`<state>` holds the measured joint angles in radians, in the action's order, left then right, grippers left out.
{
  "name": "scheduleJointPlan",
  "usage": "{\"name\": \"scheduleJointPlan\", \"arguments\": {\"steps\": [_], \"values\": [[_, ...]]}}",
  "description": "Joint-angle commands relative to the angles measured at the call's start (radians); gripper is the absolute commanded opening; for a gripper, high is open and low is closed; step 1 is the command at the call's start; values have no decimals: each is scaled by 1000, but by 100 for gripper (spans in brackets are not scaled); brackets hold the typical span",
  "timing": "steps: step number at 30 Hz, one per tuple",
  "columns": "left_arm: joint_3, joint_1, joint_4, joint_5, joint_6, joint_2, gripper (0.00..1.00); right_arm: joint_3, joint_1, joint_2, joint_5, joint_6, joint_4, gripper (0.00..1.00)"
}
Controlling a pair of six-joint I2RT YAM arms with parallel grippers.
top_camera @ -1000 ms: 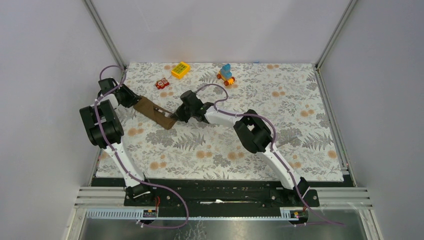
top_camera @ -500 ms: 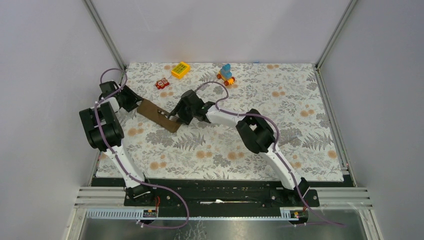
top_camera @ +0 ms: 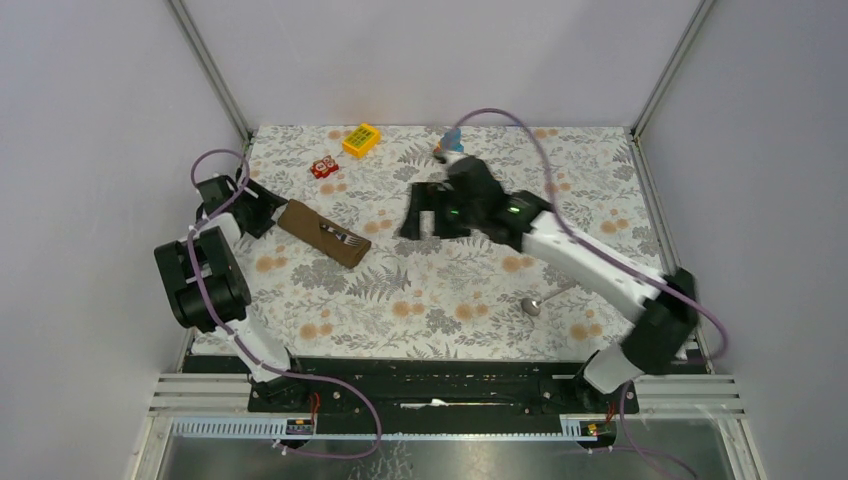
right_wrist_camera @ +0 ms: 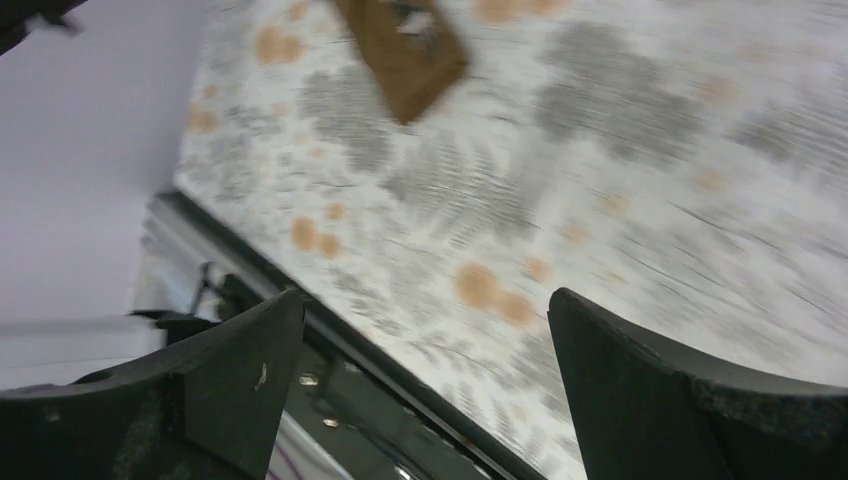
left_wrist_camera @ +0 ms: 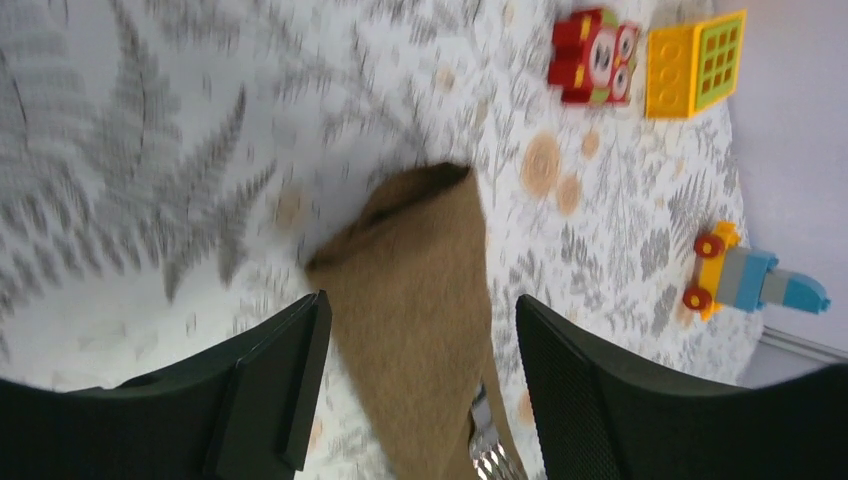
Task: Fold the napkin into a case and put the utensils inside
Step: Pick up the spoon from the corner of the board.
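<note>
Clearly, the left gripper (left_wrist_camera: 420,305) and right gripper (right_wrist_camera: 425,300) are spread wide, holding nothing. One case (top_camera: 322,232), one fork (top_camera: 340,237) lying with it, one spoon (top_camera: 533,305) well apart, three toys (top_camera: 361,139).

Right pincer (top_camera: 421,226): pulled away from the case (top_camera: 323,234), now raised over mid-desk, jaws apart.
Spoon (top_camera: 533,305): uncovered as the right arm swung.

Open table (top_camera: 430,290) stretched between the case (top_camera: 322,233) and the spoon (top_camera: 533,305), plenty of passage there. Far side was tighter: red block (top_camera: 323,167), yellow block (top_camera: 361,139) and toy car (top_camera: 449,141) stood beyond the case, right arm (top_camera: 590,260) slanting across.
</note>
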<state>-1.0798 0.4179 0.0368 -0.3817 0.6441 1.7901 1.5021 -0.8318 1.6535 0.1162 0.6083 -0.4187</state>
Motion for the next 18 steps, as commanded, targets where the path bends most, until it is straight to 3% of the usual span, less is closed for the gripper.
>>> {"name": "scheduleJointPlan", "arguments": {"steps": [1, 8, 12, 18], "values": [[136, -13, -91, -59, 106, -134, 73, -308, 200, -257, -110, -133, -157, 99], [323, -142, -131, -148, 124, -372, 73, -614, 679, -428, -213, 126, -333, 100], [352, -329, -53, -63, 32, -524, 72, -656, 713, -371, -193, 222, -302, 97], [333, -561, 79, 31, -57, -696, 70, -672, 714, -244, -222, 333, -281, 78]]}}
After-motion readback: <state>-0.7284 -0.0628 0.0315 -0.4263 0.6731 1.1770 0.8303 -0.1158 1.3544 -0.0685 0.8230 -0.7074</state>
